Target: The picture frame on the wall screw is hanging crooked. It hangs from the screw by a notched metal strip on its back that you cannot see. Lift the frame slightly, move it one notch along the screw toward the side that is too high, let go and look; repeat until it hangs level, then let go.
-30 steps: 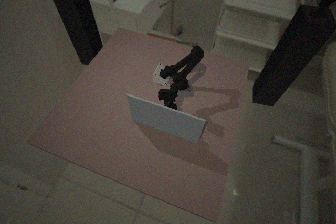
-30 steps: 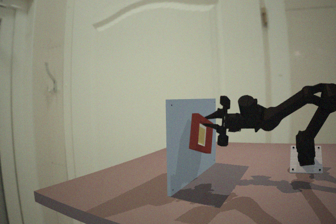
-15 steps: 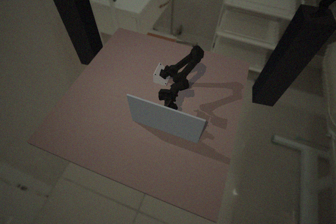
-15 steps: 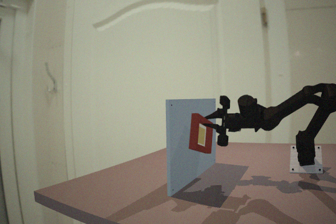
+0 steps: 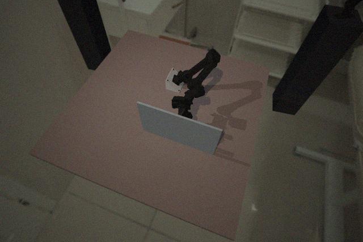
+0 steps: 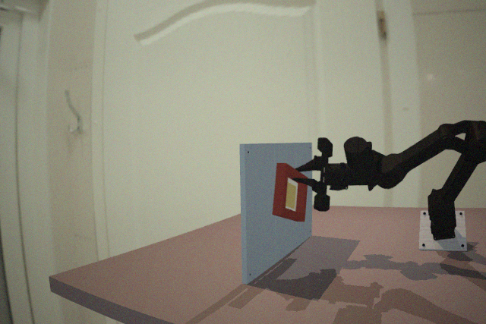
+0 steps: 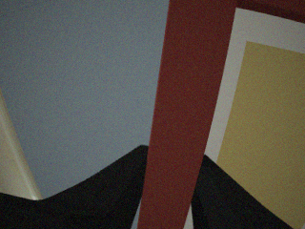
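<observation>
Behind your workspace stands a pale panelled door, and in front of it a pinkish table top carries everything. You have a light blue wall panel standing upright on that surface, and the picture frame hangs on the face turned toward the arm: a red border around a white mat and a yellow centre. From the wrist camera, the frame's red bar runs slanted across the blue panel (though that camera may itself be rolled). Your gripper reaches in level from the right and its jaws are closed on the frame's upper edge near its middle, one dark finger on each side of the red bar. The arm stands on a white base plate, well apart from the panel. From the top view the frame is hidden behind the panel.
</observation>
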Tool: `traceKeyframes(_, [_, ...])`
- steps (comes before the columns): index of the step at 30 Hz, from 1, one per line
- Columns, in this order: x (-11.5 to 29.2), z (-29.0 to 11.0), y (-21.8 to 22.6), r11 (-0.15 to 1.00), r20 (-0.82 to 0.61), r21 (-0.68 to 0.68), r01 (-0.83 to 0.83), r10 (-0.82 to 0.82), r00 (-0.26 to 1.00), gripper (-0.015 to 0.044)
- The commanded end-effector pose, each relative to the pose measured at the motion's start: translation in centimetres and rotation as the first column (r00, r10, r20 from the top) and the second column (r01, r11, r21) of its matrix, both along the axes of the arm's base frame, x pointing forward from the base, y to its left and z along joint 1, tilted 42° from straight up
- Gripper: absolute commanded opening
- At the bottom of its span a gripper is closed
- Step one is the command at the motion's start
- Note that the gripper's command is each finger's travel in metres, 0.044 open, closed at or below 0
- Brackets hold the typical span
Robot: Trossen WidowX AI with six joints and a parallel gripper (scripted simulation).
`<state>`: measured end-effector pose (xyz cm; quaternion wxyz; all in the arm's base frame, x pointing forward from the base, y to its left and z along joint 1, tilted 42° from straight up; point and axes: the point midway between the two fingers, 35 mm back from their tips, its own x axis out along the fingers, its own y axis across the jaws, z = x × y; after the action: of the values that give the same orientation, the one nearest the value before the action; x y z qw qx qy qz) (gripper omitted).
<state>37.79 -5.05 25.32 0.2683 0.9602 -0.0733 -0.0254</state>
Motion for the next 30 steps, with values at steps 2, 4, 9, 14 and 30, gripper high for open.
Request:
traceKeyframes(2, [0.06, 0.53, -0.1, 1.0, 0.015, 0.001, 0.01, -0.01, 1.0, 0.0])
traceKeyframes(4, [0.06, 0.53, -0.11, 1.0, 0.015, 0.001, 0.01, -0.01, 1.0, 0.0])
traceKeyframes(9, [0.05, 0.56, -0.17, 1.0, 0.015, 0.001, 0.01, -0.01, 1.0, 0.0])
traceKeyframes(14, [0.07, 0.5, -0.06, 1.0, 0.015, 0.001, 0.01, -0.01, 1.0, 0.0])
traceKeyframes(30, [0.15, 0.21, 0.37, 1.0, 0.015, 0.001, 0.01, -0.01, 1.0, 0.0])
